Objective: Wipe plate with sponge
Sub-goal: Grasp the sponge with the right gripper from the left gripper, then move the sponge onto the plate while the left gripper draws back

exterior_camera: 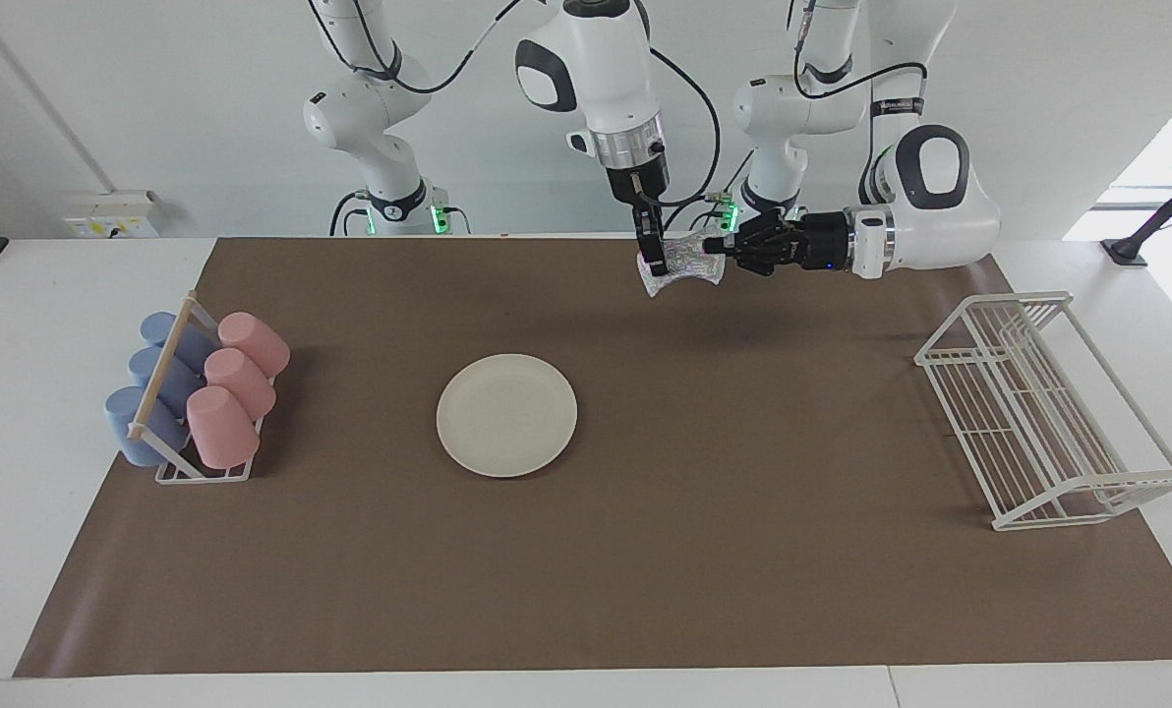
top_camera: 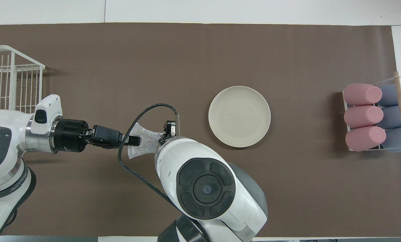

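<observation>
The left gripper (exterior_camera: 716, 246) is gripping and the right gripper (exterior_camera: 657, 265) is closing on the sponge (exterior_camera: 682, 264) at upper centre; tugging apart risks dropping it short of the plate (exterior_camera: 506, 415).

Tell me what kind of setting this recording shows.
Most likely a robotics lab bench staged as a dishwashing station: a brown mat covers a white table, holding a cream plate, a rack of pink and blue cups and an empty white wire dish rack.
</observation>
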Motion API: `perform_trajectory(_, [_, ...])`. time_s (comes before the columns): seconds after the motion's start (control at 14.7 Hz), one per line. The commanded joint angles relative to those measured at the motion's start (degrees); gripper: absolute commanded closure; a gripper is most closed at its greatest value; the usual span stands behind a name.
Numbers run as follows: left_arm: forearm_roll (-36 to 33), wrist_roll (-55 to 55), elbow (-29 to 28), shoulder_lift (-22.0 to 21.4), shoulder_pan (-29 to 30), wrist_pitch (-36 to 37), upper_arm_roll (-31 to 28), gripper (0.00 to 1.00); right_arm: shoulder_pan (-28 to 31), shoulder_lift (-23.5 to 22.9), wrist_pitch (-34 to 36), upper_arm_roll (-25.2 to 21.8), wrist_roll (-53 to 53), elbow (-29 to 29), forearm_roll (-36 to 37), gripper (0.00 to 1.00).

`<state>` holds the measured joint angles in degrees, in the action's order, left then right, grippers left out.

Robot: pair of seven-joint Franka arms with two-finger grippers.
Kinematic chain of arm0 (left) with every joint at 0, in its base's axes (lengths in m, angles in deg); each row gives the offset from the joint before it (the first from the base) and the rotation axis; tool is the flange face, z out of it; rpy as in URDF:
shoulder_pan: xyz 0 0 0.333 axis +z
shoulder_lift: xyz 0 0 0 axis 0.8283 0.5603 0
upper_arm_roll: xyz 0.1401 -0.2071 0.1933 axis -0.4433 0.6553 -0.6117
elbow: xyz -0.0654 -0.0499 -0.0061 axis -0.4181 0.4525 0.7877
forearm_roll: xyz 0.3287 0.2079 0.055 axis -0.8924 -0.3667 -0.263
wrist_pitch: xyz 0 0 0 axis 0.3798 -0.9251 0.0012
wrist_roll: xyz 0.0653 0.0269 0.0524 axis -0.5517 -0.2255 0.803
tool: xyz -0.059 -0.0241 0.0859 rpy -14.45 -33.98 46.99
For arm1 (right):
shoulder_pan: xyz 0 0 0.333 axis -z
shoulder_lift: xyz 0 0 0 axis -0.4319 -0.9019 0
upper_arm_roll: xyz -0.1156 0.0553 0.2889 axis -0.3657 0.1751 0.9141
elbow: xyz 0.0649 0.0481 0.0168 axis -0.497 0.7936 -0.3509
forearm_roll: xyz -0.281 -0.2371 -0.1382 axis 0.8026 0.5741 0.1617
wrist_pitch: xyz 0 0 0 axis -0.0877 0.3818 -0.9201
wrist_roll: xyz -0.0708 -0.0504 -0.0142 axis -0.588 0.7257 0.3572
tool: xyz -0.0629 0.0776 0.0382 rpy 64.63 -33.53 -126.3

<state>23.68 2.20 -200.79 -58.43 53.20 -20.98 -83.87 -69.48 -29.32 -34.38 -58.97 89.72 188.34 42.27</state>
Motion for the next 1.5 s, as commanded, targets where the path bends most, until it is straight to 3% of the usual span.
perform_trajectory(0.0, [0.7,1.1,-1.5,-1.2,-0.3,1.0,-0.6,1.00,0.4,1.1,-0.8,0.1,-1.1,1.5,0.3,1.00])
perform_trajectory(0.61, [0.1,1.0,-1.2,-1.2,-0.3,1.9,-0.6,1.00,0.8,1.1,-0.7,0.1,-4.6,1.6,0.3,1.00])
perform_trajectory(0.68, [-1.2,1.0,-1.0,-1.2,-0.3,2.0,-0.6,0.83,0.9,1.1,-0.7,0.1,-4.7,1.6,0.3,1.00])
perform_trajectory(0.75, [-2.3,0.7,-0.9,-1.2,-0.3,2.1,-0.6,0.24,0.9,1.1,-0.7,0.1,-4.7,1.6,0.3,1.00])
perform_trajectory(0.82, [-2.6,0.5,-0.9,-1.3,-0.3,2.5,-0.6,0.00,0.9,1.1,-0.7,0.1,-4.7,1.6,0.3,1.00])
perform_trajectory(1.09, [-7.5,-0.3,0.4,-1.4,0.3,2.8,-0.7,0.00,1.0,1.2,-0.5,0.1,-5.9,1.7,0.3,1.00])
perform_trajectory(1.43, [-19.8,-7.4,6.9,-1.3,2.6,2.0,-0.7,0.00,7.8,3.9,1.0,-0.1,-24.5,9.0,0.3,1.00])
